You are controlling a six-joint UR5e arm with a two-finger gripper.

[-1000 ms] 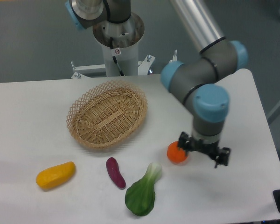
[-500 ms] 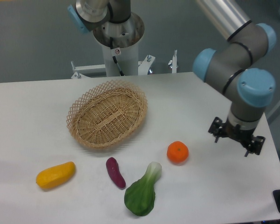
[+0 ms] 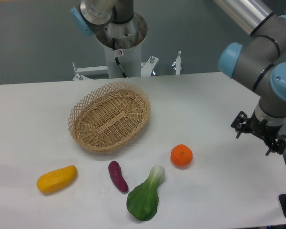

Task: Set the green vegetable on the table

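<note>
Green vegetable (image 3: 144,201): one, lying on the table (image 3: 33,119) near its front edge, stalk pointing toward the orange (image 3: 181,155), just right of the purple piece (image 3: 117,176). You also have one yellow piece (image 3: 56,179) at front left and one wicker basket (image 3: 109,121) behind them. A small sticker on the robot base (image 3: 119,53) is too small to read. Gripper (image 3: 260,135): at the table's right edge, holding nothing; its fingers stand wide open.

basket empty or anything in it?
Empty. The basket shows only bare weave inside; the green vegetable lies outside it on the table.
</note>
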